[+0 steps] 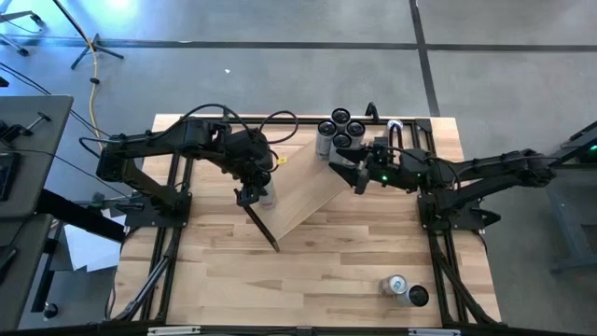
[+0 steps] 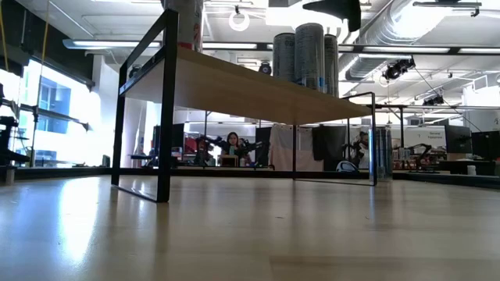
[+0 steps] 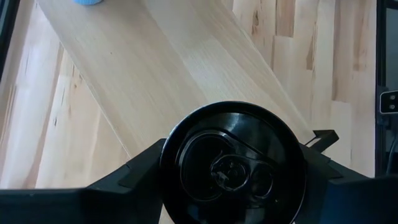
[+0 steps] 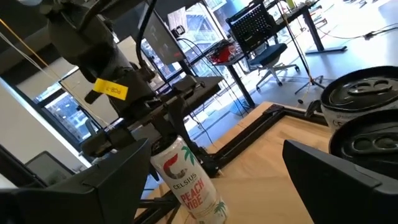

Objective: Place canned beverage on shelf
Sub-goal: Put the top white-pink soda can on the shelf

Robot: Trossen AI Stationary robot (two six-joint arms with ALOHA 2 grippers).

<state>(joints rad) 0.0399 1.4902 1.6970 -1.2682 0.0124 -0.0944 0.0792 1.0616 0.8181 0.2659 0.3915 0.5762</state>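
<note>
The left end effector is opening around a can at the near-left end of the shelf. In the left wrist view the black can top sits squarely between the two fingers, directly above the pale board. In the right wrist view the same can, white with a "Celsius Peach Vibe" label, stands upright between those fingers with its base at or just above the board; whether it already bears on the board cannot be told.

The right end effector hangs over the far-right end of the shelf with its fingers spread wide and nothing between them.

Four cans already stand in a tight group at the far-right end of the shelf. Two further cans lie on the surface near its front right corner, well apart from the shelf.

Judged status: the current placement is in its final stage, with release under way and withdrawal outstanding. The two cans on the surface remain to be shelved.
</note>
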